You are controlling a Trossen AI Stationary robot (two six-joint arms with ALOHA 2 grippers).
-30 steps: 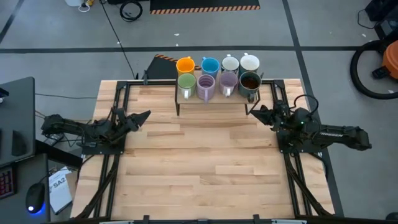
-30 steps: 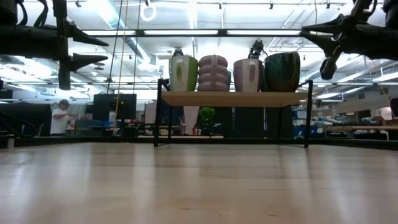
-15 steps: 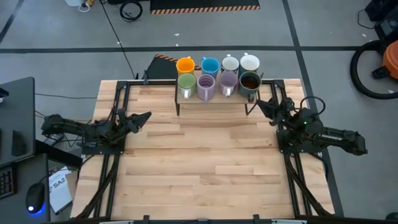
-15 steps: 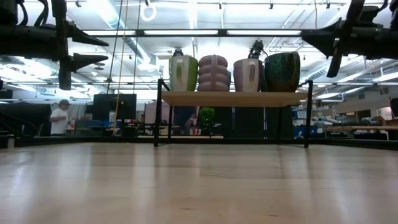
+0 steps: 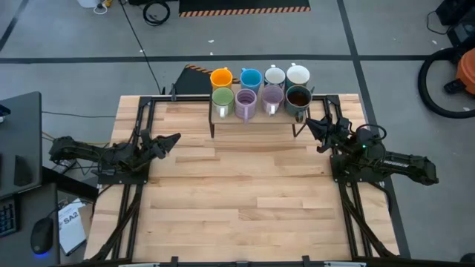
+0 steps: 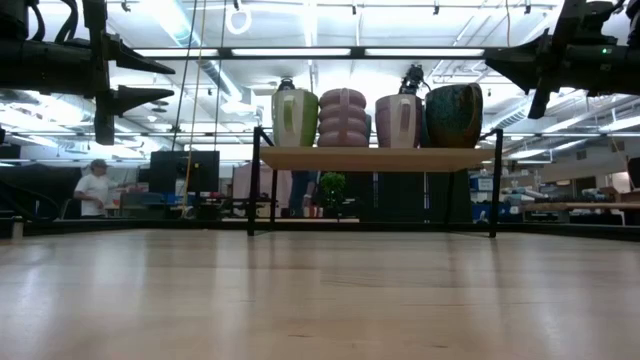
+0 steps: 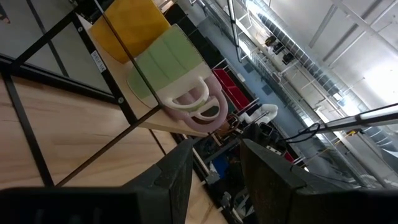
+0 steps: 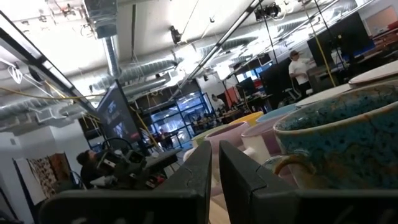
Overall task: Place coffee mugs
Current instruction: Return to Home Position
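Pale wooden bench (image 5: pixel 237 193): at its far edge a low black-framed shelf (image 6: pixel 370 158) carries all eight small handled coffee mugs (image 5: pixel 251 78), tightly packed. The right end effector (image 5: pixel 318 130), barely parted and empty, hangs just beside the dark speckled mug (image 5: pixel 298 98). A careless swing home could clip it or the shelf post. The left end effector (image 5: pixel 169 139) waits open near the left edge.
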